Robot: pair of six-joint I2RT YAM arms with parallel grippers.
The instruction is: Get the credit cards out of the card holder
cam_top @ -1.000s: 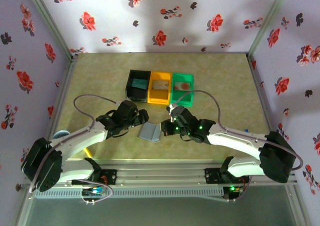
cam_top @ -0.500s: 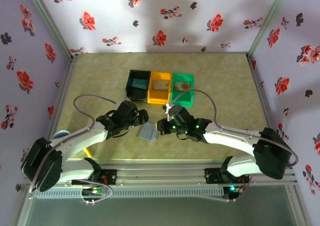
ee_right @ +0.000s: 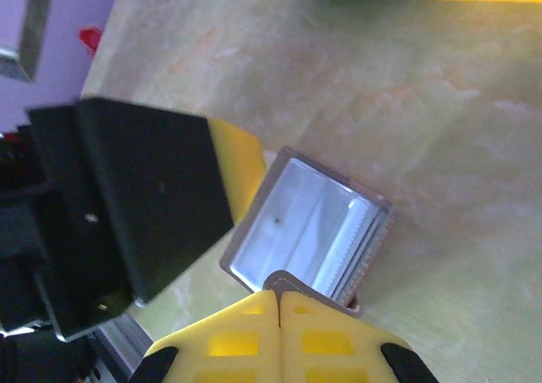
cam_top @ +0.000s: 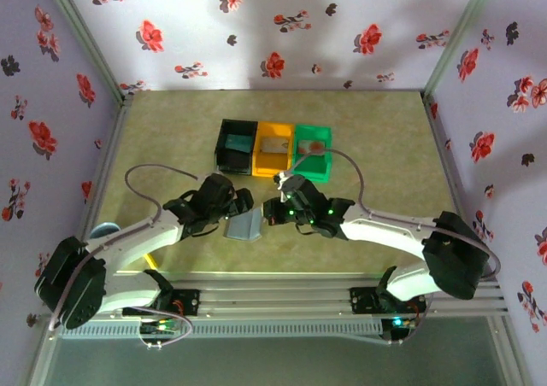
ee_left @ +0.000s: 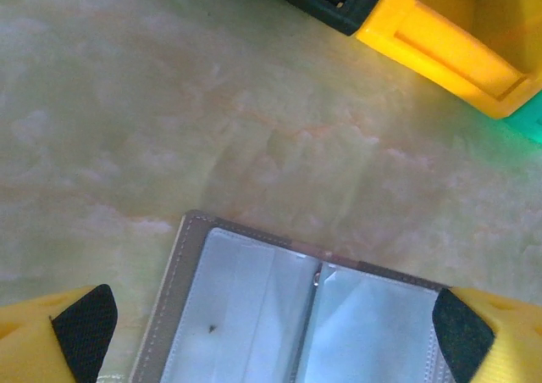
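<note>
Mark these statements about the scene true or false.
1. The flat grey bifold card holder is open, clear sleeves showing. True.
2. The left gripper is shut. False: its fingers stand wide apart, either side of the holder.
3. The right gripper is shut, tips at the holder's edge. True.
4. The orange plastic bin stands at the right end of the row. False: it stands between the black plastic bin and the green plastic bin.
</note>
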